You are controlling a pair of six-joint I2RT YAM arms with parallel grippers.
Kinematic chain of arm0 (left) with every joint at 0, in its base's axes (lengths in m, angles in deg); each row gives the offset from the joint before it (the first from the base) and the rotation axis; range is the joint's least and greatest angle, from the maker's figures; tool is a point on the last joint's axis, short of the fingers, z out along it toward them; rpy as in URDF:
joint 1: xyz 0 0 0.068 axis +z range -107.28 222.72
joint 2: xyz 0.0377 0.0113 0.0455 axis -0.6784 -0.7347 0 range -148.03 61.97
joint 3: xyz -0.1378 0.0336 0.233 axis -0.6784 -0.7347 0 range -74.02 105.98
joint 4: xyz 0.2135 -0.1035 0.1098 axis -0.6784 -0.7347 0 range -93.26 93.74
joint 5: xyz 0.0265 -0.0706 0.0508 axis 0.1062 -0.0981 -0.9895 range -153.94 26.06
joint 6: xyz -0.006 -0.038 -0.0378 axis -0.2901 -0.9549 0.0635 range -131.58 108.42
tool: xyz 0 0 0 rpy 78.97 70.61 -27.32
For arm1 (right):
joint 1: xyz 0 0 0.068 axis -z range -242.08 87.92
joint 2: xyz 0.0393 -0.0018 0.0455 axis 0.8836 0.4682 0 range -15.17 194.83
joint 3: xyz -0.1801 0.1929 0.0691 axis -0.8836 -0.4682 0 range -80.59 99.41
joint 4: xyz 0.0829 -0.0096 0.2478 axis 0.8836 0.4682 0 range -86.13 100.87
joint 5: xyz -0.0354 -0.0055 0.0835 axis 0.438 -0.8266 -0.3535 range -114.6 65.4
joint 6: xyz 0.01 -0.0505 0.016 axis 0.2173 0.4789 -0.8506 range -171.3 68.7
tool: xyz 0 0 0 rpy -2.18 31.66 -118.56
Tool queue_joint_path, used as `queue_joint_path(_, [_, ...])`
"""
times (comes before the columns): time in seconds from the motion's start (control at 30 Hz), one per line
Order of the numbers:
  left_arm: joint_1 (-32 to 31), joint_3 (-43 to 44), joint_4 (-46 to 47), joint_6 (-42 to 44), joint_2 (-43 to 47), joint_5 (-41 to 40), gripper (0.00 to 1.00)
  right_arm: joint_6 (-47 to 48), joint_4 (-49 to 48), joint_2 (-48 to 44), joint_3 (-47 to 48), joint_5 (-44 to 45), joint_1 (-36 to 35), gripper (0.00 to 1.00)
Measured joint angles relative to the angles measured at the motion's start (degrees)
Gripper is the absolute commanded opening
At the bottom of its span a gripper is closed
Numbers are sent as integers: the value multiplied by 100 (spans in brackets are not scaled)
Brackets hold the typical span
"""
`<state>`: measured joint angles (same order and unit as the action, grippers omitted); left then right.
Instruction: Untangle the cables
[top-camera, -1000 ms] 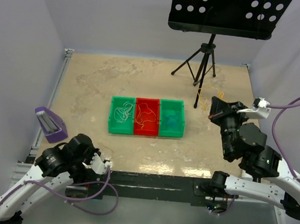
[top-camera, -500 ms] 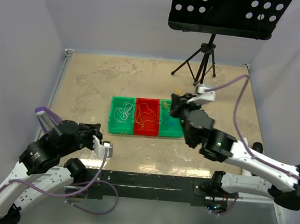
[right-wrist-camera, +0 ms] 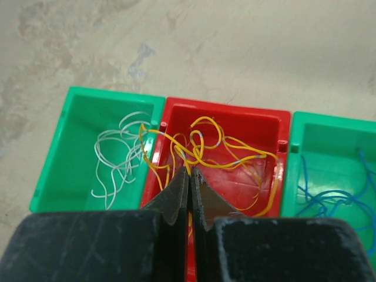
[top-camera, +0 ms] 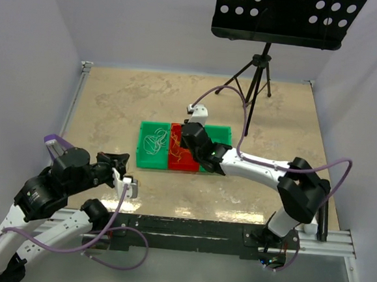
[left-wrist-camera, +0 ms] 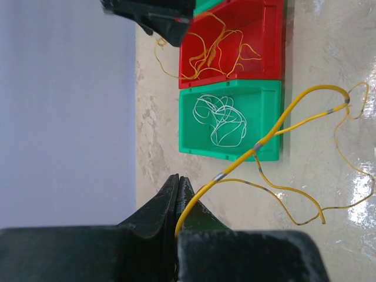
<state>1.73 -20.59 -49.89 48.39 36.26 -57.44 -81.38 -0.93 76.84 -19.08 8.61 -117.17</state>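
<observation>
Three bins stand in a row: a green bin (top-camera: 152,146) with a whitish cable (right-wrist-camera: 117,154), a red bin (top-camera: 185,160) with tangled orange-yellow cables (right-wrist-camera: 229,154), and a green bin (top-camera: 219,147) with a blue cable (right-wrist-camera: 329,197). My right gripper (right-wrist-camera: 189,171) hangs over the red bin (right-wrist-camera: 267,126), shut on a yellow strand of that tangle; in the top view it (top-camera: 180,145) is above the bin's left part. My left gripper (left-wrist-camera: 178,179) is shut on a separate yellow cable (left-wrist-camera: 276,132) that loops over the table in front of the bins. It (top-camera: 123,157) sits near the front left.
A black music stand's tripod (top-camera: 259,75) stands at the back right, its perforated tray (top-camera: 283,16) overhead. A purple holder (top-camera: 58,147) sits at the left edge. Walls enclose the table on three sides.
My right arm has swung from the right side of the table leftward to above the red bin. My left arm has risen and turned toward the bins.
</observation>
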Motion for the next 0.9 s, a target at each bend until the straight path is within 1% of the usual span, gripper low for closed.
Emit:
queue_joint_path(0.13, [0,74,-17,0,-22,59,0,-39,-87,450,9,-184,-2,0])
queue_joint_path(0.37, [0,118,-55,0,-37,170,0,-227,-44,870,116,-343,37,0])
queue_joint_path(0.5, [0,120,-37,-2,-90,260,0,-361,321,1165,450,-310,46,0])
queue_joint_path(0.73, [0,122,101,-2,-188,354,0,-601,1093,1187,682,175,72,0])
queue_joint_path(0.83, [0,122,162,-2,-245,387,0,-688,1360,1187,826,400,107,11])
queue_joint_path(0.9, [0,125,199,0,-264,402,0,-706,1475,1187,866,474,118,11])
